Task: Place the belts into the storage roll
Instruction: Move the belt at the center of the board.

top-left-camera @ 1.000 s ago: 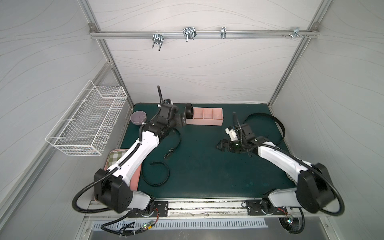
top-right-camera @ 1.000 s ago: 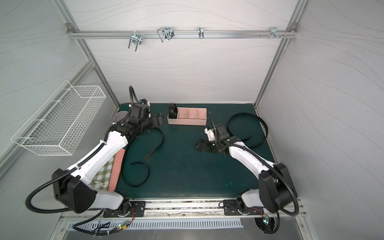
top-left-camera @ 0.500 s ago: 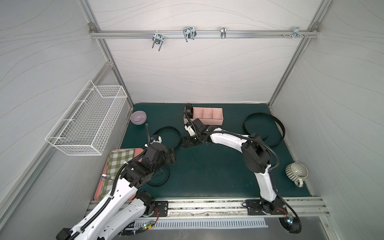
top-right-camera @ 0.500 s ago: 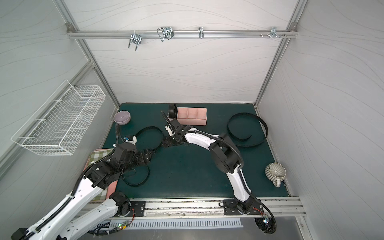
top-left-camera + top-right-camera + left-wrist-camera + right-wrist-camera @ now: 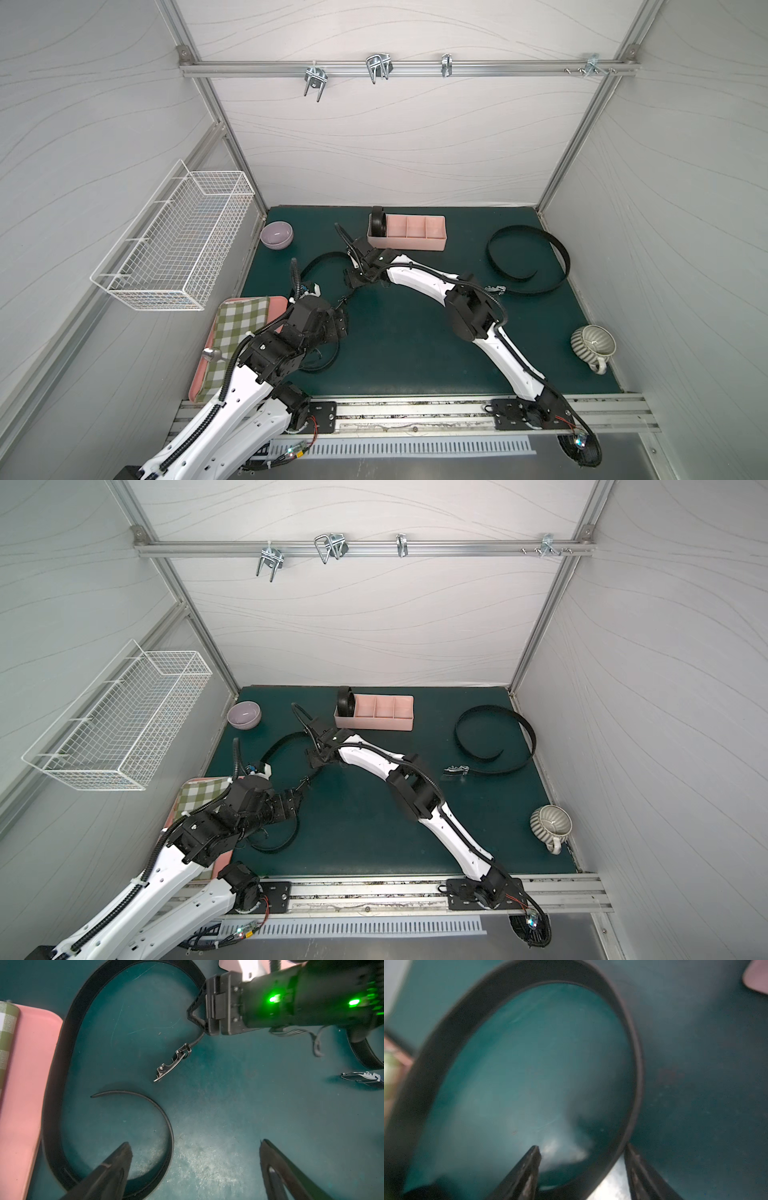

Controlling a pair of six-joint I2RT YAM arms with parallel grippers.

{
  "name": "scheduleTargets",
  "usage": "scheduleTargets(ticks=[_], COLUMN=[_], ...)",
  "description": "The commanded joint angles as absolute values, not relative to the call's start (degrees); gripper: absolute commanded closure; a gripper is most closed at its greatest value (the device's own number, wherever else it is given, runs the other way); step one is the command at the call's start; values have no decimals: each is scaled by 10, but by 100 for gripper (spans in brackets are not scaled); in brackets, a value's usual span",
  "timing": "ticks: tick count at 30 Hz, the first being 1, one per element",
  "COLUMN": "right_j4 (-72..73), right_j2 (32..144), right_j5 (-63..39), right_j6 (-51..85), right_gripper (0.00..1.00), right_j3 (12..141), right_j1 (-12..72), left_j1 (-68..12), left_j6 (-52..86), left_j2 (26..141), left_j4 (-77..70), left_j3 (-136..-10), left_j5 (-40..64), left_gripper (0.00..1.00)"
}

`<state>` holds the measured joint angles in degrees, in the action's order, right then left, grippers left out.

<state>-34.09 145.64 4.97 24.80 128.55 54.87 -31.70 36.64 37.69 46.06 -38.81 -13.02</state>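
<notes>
The right gripper [image 5: 582, 1145] has its jaws partly apart, straddling the strap of the loose belt [image 5: 637, 1068], which stands on edge. One finger [image 5: 527, 1169] is inside the loop, with a gap showing between it and the strap. The other finger [image 5: 639, 1172] is outside the loop, at the strap's outer face. In both top views the right arm reaches across to the left-centre of the green mat [image 5: 415, 353]. The gripper sits just on the near side of the storage roll's left end.

The left gripper [image 5: 194, 1142] has its jaws spread wide and grips nothing. It hovers over the near-left part of the mat. The curled tail of the same loose belt passes just beside one of its fingers [image 5: 116, 1167]. This belt's metal buckle [image 5: 172, 1061] lies on the mat between the two grippers.

The storage roll [image 5: 409, 244] lies at the far centre of the mat, its long side running left to right. A coiled belt [image 5: 378, 222] stands in its leftmost compartment.

A third belt [image 5: 560, 255] lies in an open curve at the far right of the mat, well apart from the storage roll.

A lilac bowl [image 5: 276, 235] stands at the far left. A pink tray [image 5: 275, 307] with a checked cloth [image 5: 241, 320] lies at the near left. A ribbed mug [image 5: 592, 343] sits at the near right. A wire basket [image 5: 174, 249] hangs on the left wall.
</notes>
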Motion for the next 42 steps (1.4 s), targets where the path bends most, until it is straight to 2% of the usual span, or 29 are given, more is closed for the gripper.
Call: scheduleTargets(ticks=[1, 6, 9, 16, 20, 26, 34, 37, 40, 42], right_j4=[-419, -398, -389, -301, -291, -296, -279, -277, -280, -280], right_j2=[1473, 1452, 1406, 1163, 1040, 958, 981, 979, 964, 952], right_j5=[120, 126, 142, 106, 74, 69, 17, 4, -1, -15], right_j6=[246, 236, 236, 289, 292, 287, 299, 286, 276, 270], right_gripper=[54, 88, 100, 100, 100, 100, 100, 73, 60, 53], right_j3=[1284, 1241, 1185, 812, 651, 569, 583, 583, 577, 570], right_j1=[546, 534, 523, 415, 333, 292, 290, 288, 287, 280], left_j1=[-317, -317, -316, -317, -318, -338, -368, -377, -409, -426], left_j6=[371, 368, 370, 375, 373, 357, 355, 338, 313, 305], left_j2=[372, 375, 374, 405, 447, 540, 567, 593, 621, 629], left_j4=[446, 442, 439, 388, 338, 299, 266, 259, 288, 306], left_j3=[-392, -391, -387, -365, -356, -372, -354, -360, -375, -375], left_j5=[-132, -129, -130, -112, -91, -67, -44, -21, -43, -63], left_gripper=[10, 10, 11, 12, 13, 15, 15, 16, 17, 23])
